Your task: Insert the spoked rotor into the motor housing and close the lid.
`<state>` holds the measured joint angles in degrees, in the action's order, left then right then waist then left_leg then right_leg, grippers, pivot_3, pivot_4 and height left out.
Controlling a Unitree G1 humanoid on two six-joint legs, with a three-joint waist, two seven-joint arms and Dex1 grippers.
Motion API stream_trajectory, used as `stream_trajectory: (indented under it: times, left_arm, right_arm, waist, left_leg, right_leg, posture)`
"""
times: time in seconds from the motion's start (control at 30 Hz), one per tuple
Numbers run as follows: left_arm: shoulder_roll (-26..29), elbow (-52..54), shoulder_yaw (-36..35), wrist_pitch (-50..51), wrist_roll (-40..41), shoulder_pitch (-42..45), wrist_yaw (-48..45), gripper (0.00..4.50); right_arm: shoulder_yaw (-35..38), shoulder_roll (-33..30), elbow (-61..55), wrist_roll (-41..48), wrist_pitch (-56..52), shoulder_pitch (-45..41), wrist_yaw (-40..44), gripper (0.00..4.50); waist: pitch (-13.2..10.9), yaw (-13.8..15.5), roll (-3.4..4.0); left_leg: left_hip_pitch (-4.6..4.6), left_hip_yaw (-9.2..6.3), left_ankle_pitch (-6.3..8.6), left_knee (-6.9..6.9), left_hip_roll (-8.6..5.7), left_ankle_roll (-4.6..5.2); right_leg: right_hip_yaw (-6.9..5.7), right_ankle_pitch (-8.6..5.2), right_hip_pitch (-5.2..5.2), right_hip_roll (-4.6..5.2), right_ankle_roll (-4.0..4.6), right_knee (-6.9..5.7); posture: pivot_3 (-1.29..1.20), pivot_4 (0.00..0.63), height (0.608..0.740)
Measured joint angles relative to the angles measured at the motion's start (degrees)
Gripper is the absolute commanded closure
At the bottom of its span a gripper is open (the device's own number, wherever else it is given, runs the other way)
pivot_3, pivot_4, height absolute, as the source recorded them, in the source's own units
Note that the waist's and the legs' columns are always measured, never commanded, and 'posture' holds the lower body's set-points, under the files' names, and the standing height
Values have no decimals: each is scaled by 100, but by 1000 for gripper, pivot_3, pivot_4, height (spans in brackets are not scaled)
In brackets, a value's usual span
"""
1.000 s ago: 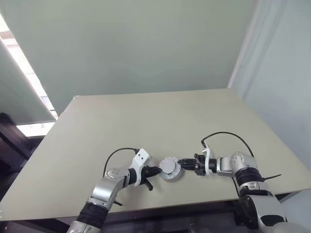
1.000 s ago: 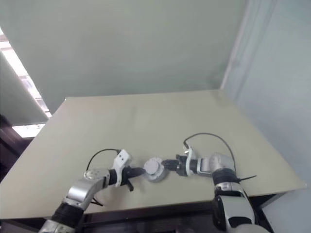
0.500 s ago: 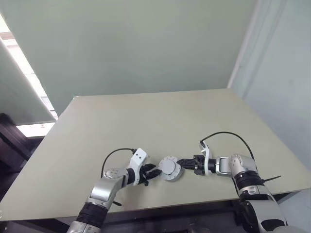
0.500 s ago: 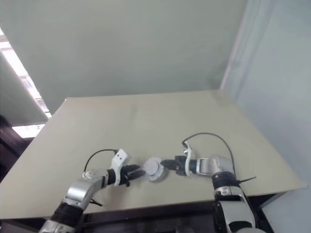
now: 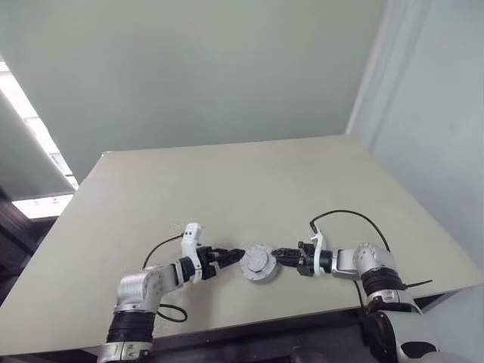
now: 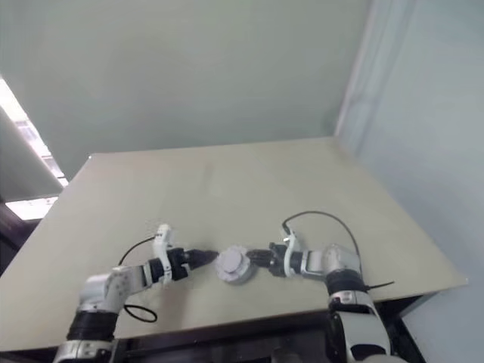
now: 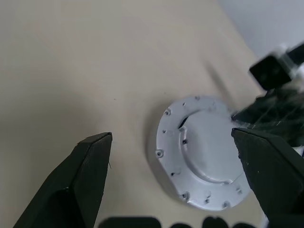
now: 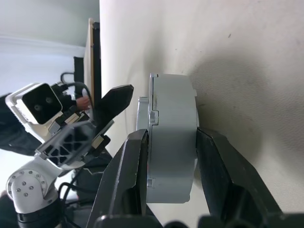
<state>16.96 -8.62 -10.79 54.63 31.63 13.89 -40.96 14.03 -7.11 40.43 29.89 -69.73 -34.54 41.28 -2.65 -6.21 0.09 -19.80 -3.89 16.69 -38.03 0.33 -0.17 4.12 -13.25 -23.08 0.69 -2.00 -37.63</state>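
The motor housing (image 5: 259,263) lies on the table as one closed round grey case. Its lid (image 7: 204,152), a flat grey disc ringed with small screws, is down on top of it. The spoked rotor is hidden. My right gripper (image 5: 281,257) reaches in from the right and is shut on the housing (image 8: 173,142), one finger (image 8: 126,180) on each flat side. My left gripper (image 5: 231,255) sits just to the left of the housing, open wide, its fingers (image 7: 88,171) apart from the case and holding nothing.
The beige table (image 5: 227,181) stretches far behind the housing. Its front edge (image 5: 249,321) runs close below both arms. A black cable (image 5: 344,214) loops over the right wrist and another (image 5: 168,313) lies by the left arm.
My left gripper has opened, rolled and drawn back to the left, off the housing. The right gripper keeps its hold. The whole view has shifted a little.
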Motion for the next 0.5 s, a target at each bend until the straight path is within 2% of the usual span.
stream_trajectory:
  times: [0.13, 0.5]
  left_arm:
    - [-350, 42, -674, 679, 742, -1, 438, 35]
    - [-237, 48, -1167, 1129, 1233, -168, 881, 35]
  right_arm:
    - [386, 211, -11, 206, -26, 145, -182, 3251]
    - [690, 573, -213, 460, -137, 135, -543, 3251]
  waist:
    - [-1, 1, -2]
    - [-2, 54, -2]
  left_leg:
    - [-35, -1, 0, -4, 1, 0]
    - [-71, -9, 0, -7, -14, -2]
  right_leg:
    - [-1, 1, -35, 0, 1, -2]
    - [-7, 1, -53, 15, 0, 11]
  posture:
    - [0, 0, 740]
    - [0, 0, 740]
